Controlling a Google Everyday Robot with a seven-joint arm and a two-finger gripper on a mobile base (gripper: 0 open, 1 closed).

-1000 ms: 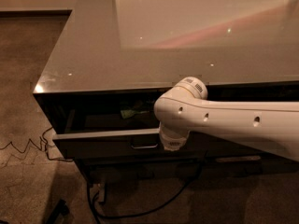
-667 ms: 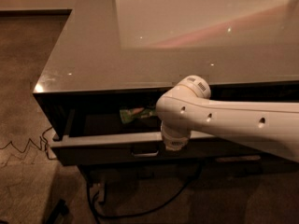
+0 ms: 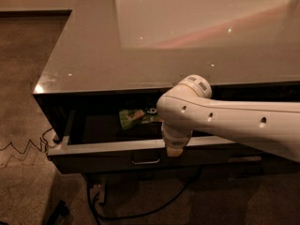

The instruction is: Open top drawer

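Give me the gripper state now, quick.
Gripper: at the front edge of the top drawer, beside the handle; it is closed, but whether it is holding anything cannot be told.

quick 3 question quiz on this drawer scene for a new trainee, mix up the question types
1. True or false: the top drawer is fully shut.
2. Where is the gripper? A) deep inside the drawer, B) at the drawer's front edge, just right of the handle, C) far left of the handle.
3. Short answer: what lies inside the drawer, near its back?

Key
1. False: it is pulled out, with its interior showing.
2. B
3. A green packet.
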